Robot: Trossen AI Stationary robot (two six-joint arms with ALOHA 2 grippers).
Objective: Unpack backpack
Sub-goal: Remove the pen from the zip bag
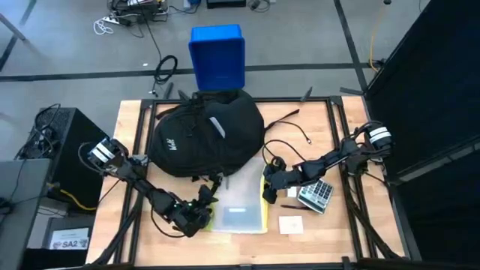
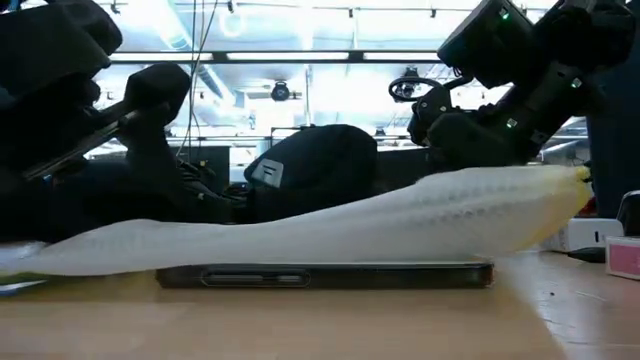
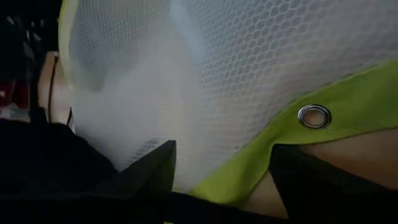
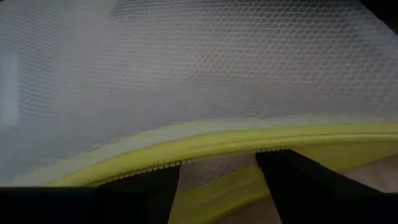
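Left tool point(image 1: 201, 214): fingers spread, astride the pouch's point(image 1: 241, 202) near corner, green hem between them, no firm hold visible. Right tool point(image 1: 270, 184): fingers spread over the zip edge opposite, likewise not clamped. Backpack point(image 1: 206, 135): on the table point(image 1: 315, 240) just beyond both tools. Calculator point(image 1: 316, 195): beside right tool. Risk: mesh slipping from either tool; a snagged corner dragging the pouch askew.

The backpack point(image 1: 206, 135) sits at the table's point(image 1: 315, 232) back, with the box point(image 1: 217, 56) behind it on the floor. In front lies a mesh pouch point(image 1: 240, 199). To its right are a calculator point(image 1: 317, 195) and a card point(image 1: 291, 223).
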